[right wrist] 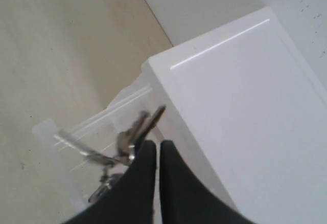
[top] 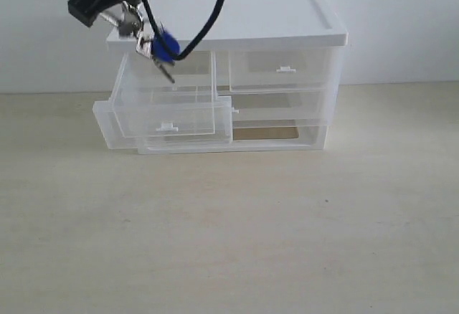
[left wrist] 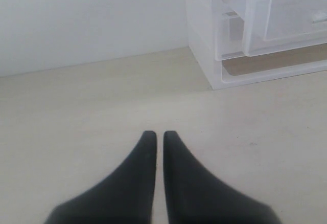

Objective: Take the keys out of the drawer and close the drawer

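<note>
Keys (top: 153, 44) hang from the right claw (top: 133, 24), which has reached across to the left side of the white-topped unit (top: 251, 13) and is pinched shut on the bunch. The blue tag (top: 167, 44) and the loose blades dangle just above the open drawer (top: 168, 110). The bunch is clear of the drawer's walls but directly over its mouth. The right wrist view is blurred, so I cannot tell whether the claw holds the ring or only a single blade. If it is a blade, the grip is probably thin, and a quick swing could shake the bunch loose and drop it back inside or onto the worktop (top: 229, 249). Moving sideways too low might also hook a dangling key on the drawer's rim. The left claw (left wrist: 159, 134) sits over bare worktop beside the unit, its jaws nearly together and holding nothing. Closing is not yet done. The drawer stands well out, and the unit looks light, so a push off-centre could skew the drawer in its slot. A hard push could slide the whole unit back instead. A lower drawer (top: 115, 131) also seems to stand a little out, and a careless shove could land on it.
</note>
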Robot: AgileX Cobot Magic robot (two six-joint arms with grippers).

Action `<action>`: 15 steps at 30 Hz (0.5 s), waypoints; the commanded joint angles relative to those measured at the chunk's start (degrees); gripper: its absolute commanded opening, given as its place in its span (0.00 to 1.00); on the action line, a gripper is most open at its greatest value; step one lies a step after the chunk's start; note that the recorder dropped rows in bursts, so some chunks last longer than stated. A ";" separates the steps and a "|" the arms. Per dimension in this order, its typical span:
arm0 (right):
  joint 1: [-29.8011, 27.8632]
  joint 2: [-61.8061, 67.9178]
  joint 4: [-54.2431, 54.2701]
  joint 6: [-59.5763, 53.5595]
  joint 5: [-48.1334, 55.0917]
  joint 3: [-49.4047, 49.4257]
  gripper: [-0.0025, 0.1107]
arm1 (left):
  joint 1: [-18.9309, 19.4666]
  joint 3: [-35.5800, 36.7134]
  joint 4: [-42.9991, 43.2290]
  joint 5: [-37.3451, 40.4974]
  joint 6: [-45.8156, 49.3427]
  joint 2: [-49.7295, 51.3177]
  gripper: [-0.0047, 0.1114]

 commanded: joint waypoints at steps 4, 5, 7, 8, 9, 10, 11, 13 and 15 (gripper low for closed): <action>3.12 -4.99 -2.11 1.48 5.87 -0.05 0.02 | -0.10 0.22 -0.36 0.08 -0.09 -0.16 0.08; 3.23 -5.13 -2.11 1.73 6.77 -0.05 0.02 | -0.10 0.22 -0.36 0.08 -0.09 -0.16 0.08; 3.26 -5.25 -2.11 1.63 8.98 -0.05 0.02 | -0.10 0.22 -0.36 0.08 -0.09 -0.16 0.08; 3.10 -5.11 -2.11 1.63 9.20 -0.05 0.02 | -0.10 0.22 -0.36 0.08 -0.09 -0.16 0.08; 2.84 -4.86 -1.92 1.87 9.20 -0.05 0.02 | -0.10 0.22 -0.36 0.08 -0.09 -0.16 0.08; 2.40 -4.31 -0.91 2.52 9.20 -0.05 0.02 | -0.10 0.22 -0.36 0.08 -0.09 -0.16 0.08; 1.56 -4.05 1.53 2.66 9.20 -0.05 0.02 | -0.10 0.22 -0.36 0.08 -0.09 -0.16 0.08; -0.58 -2.57 7.34 2.66 9.20 -0.05 0.02 | -0.10 0.22 -0.36 0.08 -0.09 -0.16 0.08; -3.18 -0.43 12.02 2.55 9.20 -0.05 0.07 | -0.10 0.22 -0.36 0.08 -0.09 -0.16 0.08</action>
